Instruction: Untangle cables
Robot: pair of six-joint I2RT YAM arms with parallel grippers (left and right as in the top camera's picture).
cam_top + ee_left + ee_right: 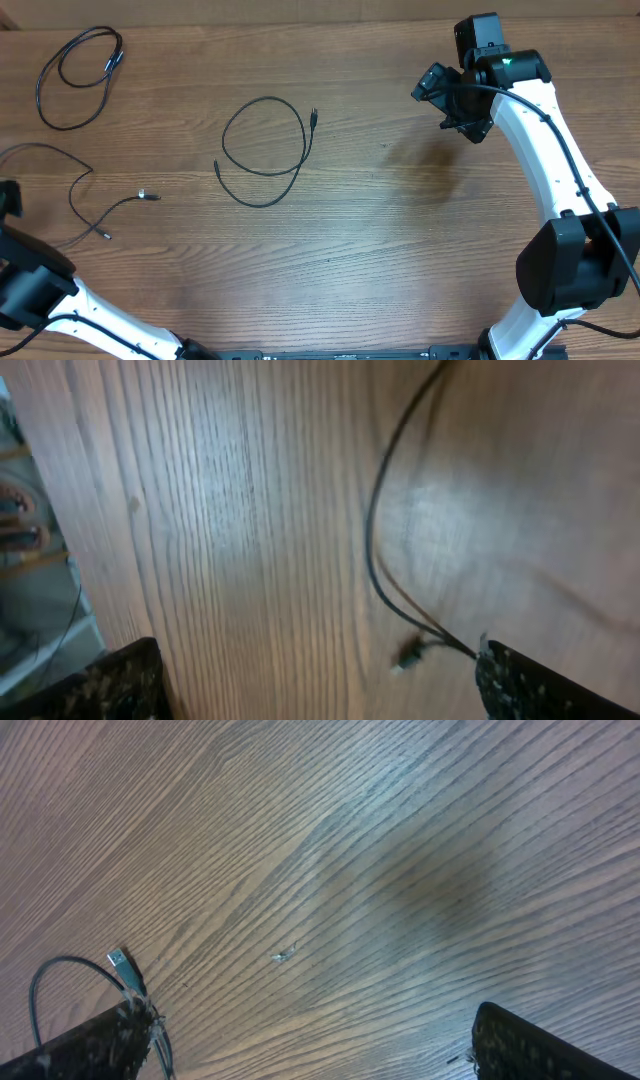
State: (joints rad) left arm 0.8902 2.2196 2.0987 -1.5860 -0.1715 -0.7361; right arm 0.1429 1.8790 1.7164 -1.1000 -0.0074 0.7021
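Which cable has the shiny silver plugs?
The squiggly cable at the lower left. Its plug tips gleam silvery from above, and it sprawls open; the top-left cable and the middle cable curl into loops.

Three thin black cables (268, 98), separate loose loops, lying apart

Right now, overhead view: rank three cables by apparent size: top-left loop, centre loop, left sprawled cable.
1. left sprawled cable, partly off frame.
2. centre loop.
3. top-left loop, nearly a tie.
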